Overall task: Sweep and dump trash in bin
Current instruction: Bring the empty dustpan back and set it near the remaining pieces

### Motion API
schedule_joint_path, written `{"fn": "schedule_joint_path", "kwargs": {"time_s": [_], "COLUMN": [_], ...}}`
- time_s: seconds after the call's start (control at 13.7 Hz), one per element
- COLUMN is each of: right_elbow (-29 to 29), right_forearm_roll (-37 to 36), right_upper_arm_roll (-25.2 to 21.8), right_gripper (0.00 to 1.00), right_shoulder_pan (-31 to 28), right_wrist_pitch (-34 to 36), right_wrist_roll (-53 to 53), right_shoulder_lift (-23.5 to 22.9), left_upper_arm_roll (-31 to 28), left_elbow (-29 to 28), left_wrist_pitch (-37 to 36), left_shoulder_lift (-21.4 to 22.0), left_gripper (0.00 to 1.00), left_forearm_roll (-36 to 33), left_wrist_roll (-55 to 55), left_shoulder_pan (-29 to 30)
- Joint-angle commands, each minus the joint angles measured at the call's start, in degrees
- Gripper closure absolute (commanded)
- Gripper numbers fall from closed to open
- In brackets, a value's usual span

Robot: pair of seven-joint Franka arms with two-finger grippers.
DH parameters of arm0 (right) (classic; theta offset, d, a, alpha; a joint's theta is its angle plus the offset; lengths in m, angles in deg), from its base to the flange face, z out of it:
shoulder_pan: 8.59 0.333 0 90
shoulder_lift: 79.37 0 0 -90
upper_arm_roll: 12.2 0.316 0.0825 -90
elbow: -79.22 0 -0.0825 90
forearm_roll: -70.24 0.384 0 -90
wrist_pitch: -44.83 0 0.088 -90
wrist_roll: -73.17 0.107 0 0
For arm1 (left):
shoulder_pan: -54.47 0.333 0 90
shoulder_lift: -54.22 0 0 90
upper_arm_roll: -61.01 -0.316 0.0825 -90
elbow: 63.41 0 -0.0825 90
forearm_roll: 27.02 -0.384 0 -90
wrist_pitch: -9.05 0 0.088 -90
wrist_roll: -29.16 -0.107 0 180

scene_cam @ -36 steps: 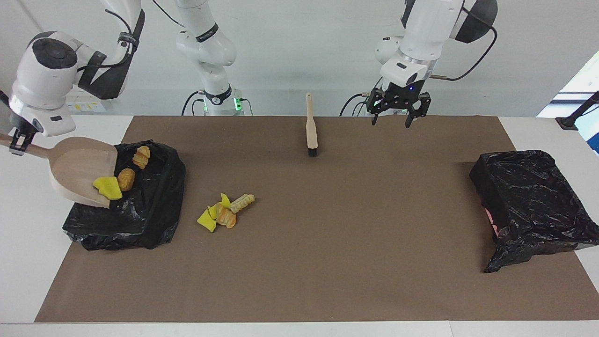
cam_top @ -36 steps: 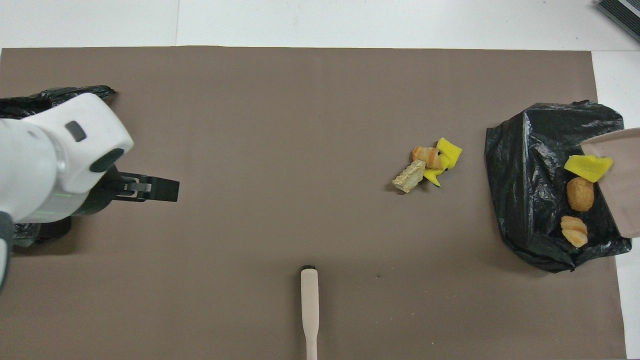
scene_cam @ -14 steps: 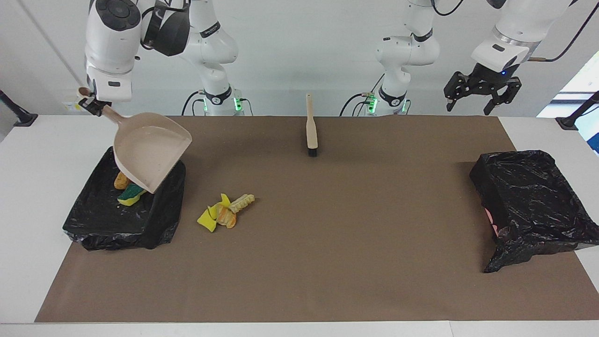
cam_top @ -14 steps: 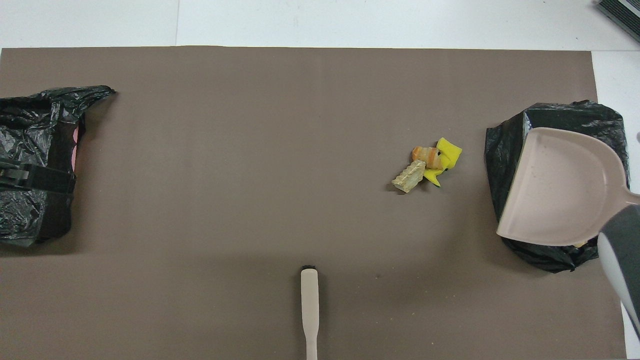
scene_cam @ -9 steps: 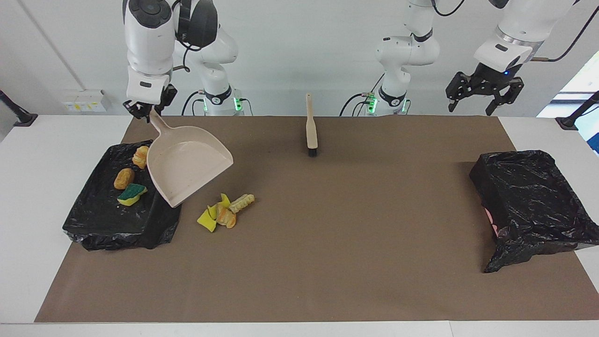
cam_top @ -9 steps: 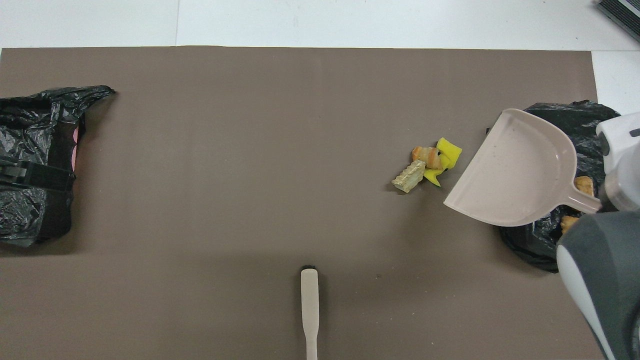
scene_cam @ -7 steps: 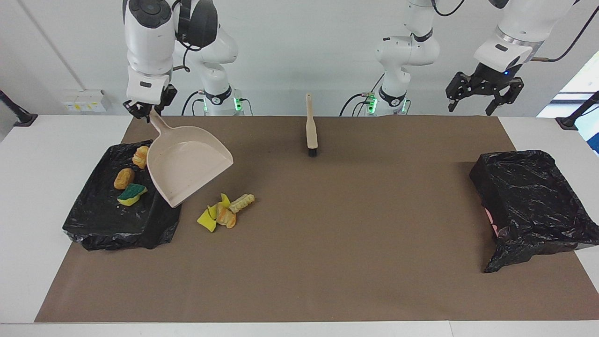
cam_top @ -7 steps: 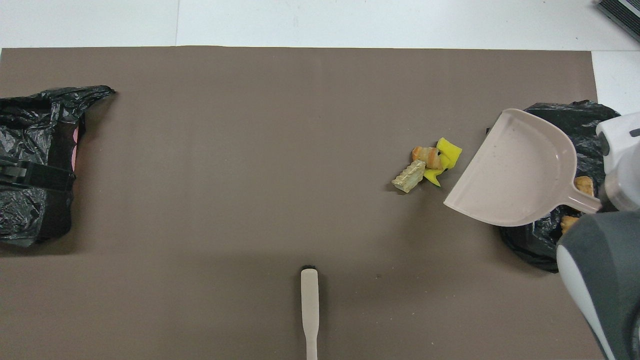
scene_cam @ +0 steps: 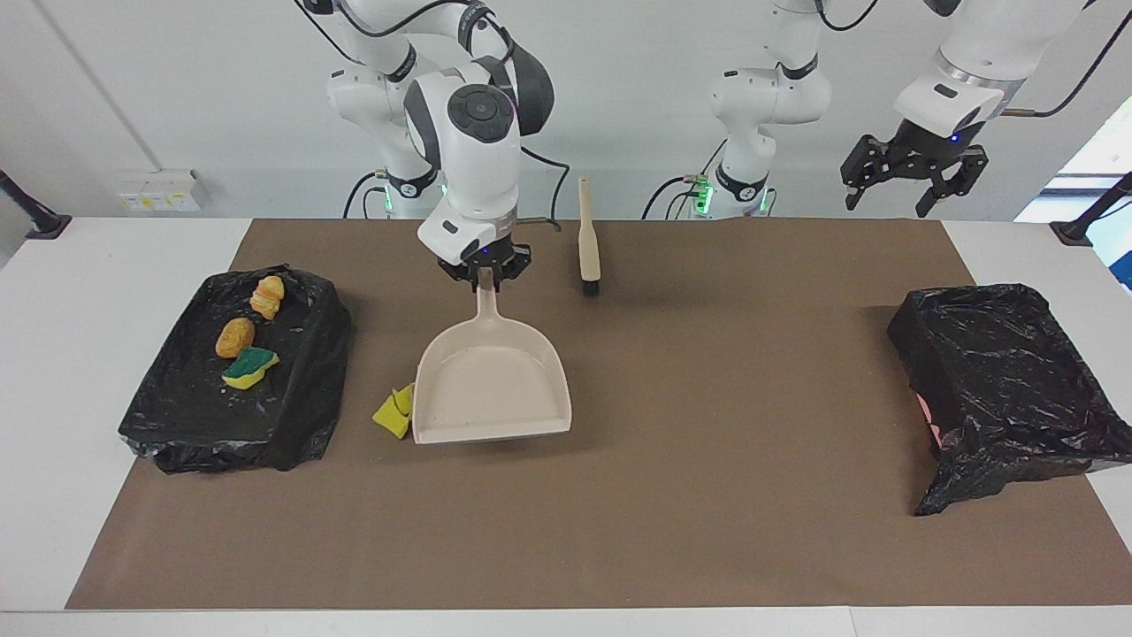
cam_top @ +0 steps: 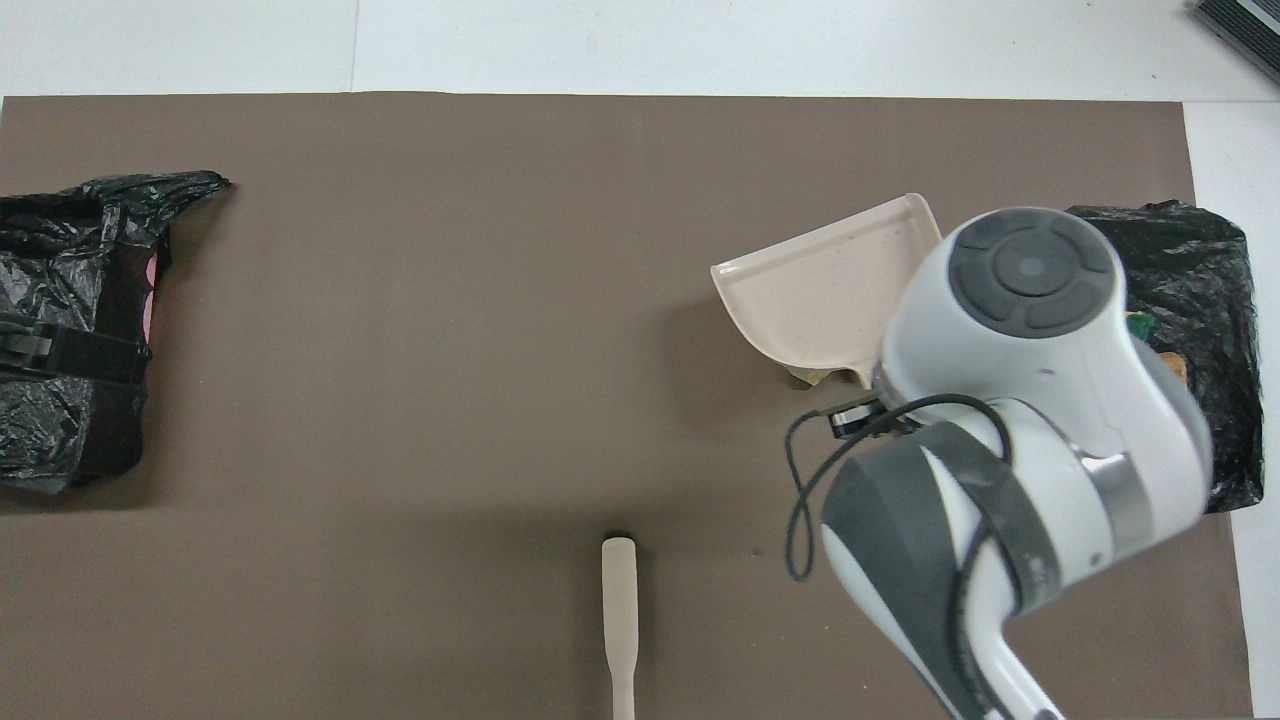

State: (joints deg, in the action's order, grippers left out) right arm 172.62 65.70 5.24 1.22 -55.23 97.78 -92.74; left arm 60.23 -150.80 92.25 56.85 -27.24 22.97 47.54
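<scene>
Three scraps sit in the bin (bag-lined), yellow bits remain. Right gripper clamps the dustpan; left gripper waits spread, empty.

— What is on the bench?

— A brown sheet covers most of it; white bench shows at both ends and along the edges.

— And on the sheet?

— Two bins lined with black bags (both crumpled). The bin at the right arm's end and the bin at the left arm's end sit well apart.

— Anything between them?

— A brush lies about midway, nearer to the robots than either bin, bristles pointing away from them. Yellow scraps lie on the sheet near the right arm's bin, partly hidden by the dustpan.
</scene>
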Motion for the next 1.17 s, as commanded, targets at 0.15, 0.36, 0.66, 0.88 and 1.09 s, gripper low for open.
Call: {"fn": "schedule_joint_path", "kwargs": {"time_s": [0.15,0.36,0.66,0.88,1.09], "right_elbow": [-4.1,-6.7,-6.2,-4.5,-3.8], "right_forearm_roll": [1.5,0.7,0.7,0.8,1.0], "right_upper_arm_roll": [-0.3,-0.5,-0.5,-0.4,-0.4], "right_gripper": [1.00,1.00,1.00,1.00,0.99], "right_shoulder_pan": [5.8,10.0,10.8,10.4,10.1], "right_wrist_pitch": [-12.5,-17.0,-17.8,-20.3,-20.6], "right_wrist_roll": [6.0,11.5,11.9,12.0,12.0], "right_shoulder_lift": [-10.2,-16.1,-16.2,-16.2,-16.2], "left_upper_arm_roll": [-0.2,-0.4,-0.5,-0.6,-0.6], "left_elbow": [6.0,5.3,1.4,1.5,1.7], "left_wrist_pitch": [-1.5,-1.1,-0.7,-0.7,-0.8], "left_shoulder_lift": [-4.6,-4.0,-1.5,-1.6,-1.6], "left_gripper": [0.00,0.00,0.00,0.00,0.00], "left_forearm_roll": [1.5,1.8,1.8,1.8,1.7], "left_wrist_roll": [-0.7,-0.8,-1.0,0.0,0.2], "left_shoulder_pan": [0.3,0.4,0.3,0.4,0.4]}}
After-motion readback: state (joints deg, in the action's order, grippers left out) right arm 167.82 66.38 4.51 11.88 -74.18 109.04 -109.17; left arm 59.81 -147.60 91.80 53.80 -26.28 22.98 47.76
